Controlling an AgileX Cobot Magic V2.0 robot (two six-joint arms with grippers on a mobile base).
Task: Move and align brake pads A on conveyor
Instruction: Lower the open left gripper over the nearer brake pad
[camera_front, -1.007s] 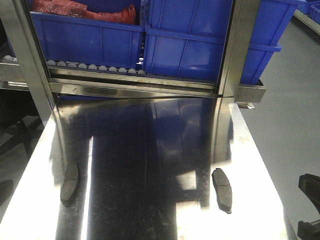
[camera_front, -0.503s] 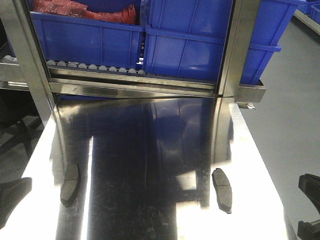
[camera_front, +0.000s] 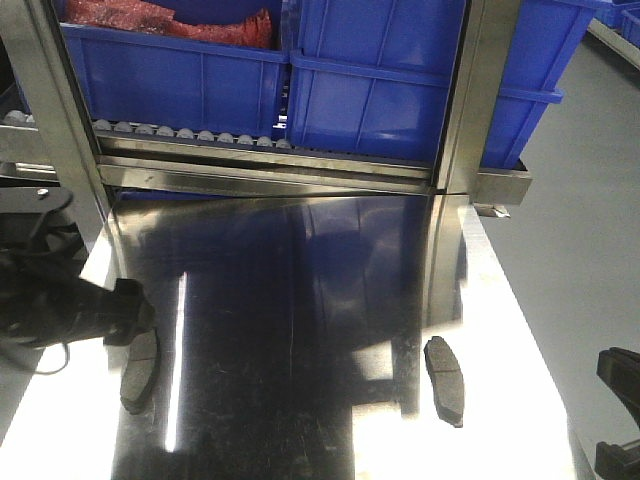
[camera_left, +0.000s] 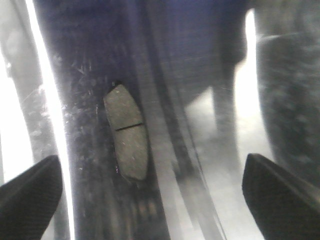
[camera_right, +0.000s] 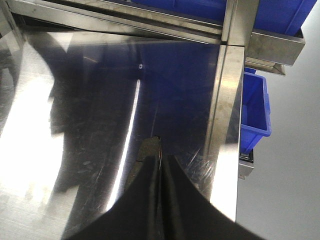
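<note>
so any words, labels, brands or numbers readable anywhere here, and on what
none can be read in any view.
left brake pad: plain, only a groove.
right brake pad: no marking visible.
blue bins: no labels showing.
steel table: only reflections and scratches.

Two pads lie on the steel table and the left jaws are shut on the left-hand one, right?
No: the left gripper is open, not shut. The left wrist view shows its jaws standing wide on either side of the left-hand pad, not touching it. The rest is right.
</note>
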